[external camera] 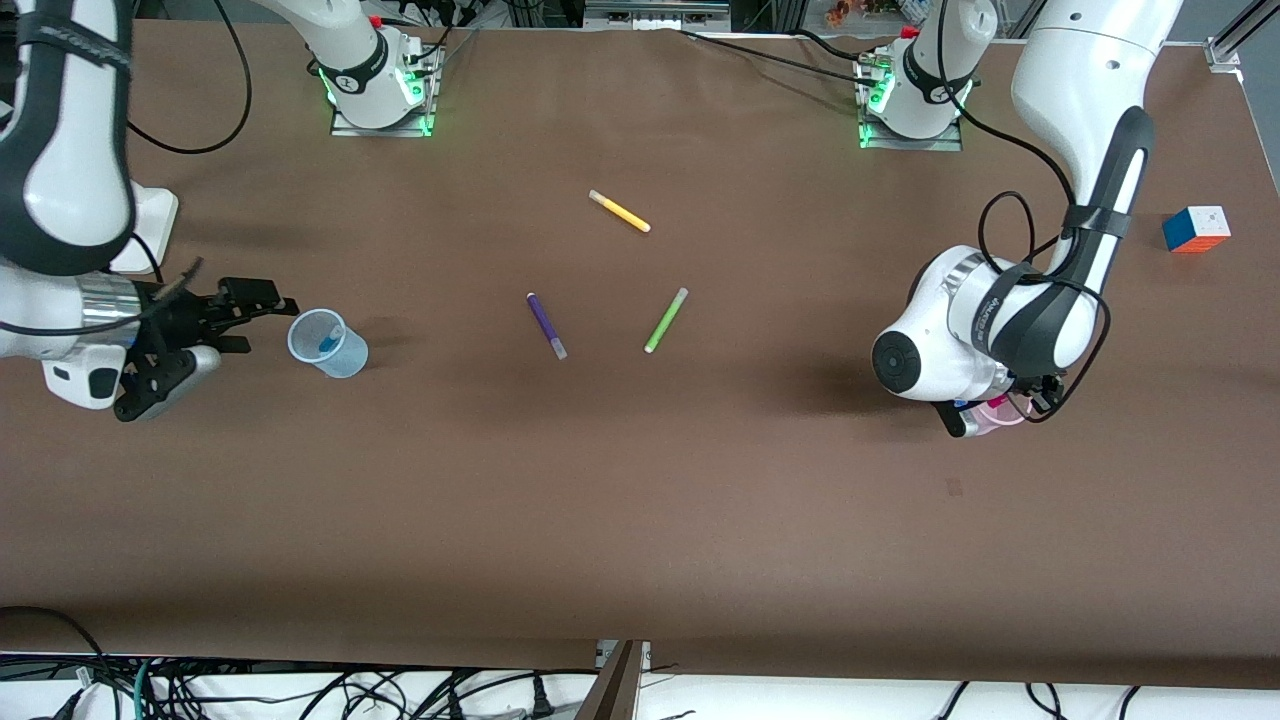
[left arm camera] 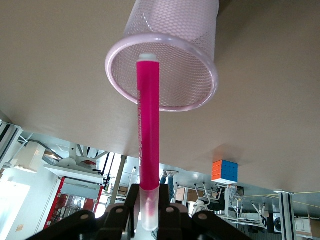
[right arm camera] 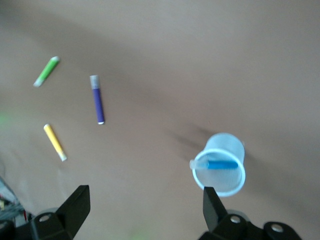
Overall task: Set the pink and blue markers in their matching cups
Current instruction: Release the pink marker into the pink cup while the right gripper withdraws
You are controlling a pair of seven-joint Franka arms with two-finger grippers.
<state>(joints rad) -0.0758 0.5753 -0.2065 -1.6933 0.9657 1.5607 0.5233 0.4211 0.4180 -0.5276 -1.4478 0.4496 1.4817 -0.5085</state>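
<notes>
My left gripper (external camera: 985,412) is shut on the pink marker (left arm camera: 148,130) by its pale cap and holds it upright over the pale pink cup (left arm camera: 167,60), the marker's tip at the cup's mouth. In the front view the pink cup (external camera: 1003,414) is mostly hidden under the left hand. The pale blue cup (external camera: 328,343) stands at the right arm's end of the table with the blue marker (external camera: 326,342) inside it; both also show in the right wrist view, cup (right arm camera: 220,164) and marker (right arm camera: 216,164). My right gripper (external camera: 235,312) is open and empty beside the blue cup.
A purple pen (external camera: 546,325), a lime-green pen (external camera: 666,320) and a yellow pen (external camera: 620,211) lie in the table's middle. A colour cube (external camera: 1196,229) sits toward the left arm's end, farther from the front camera than the pink cup.
</notes>
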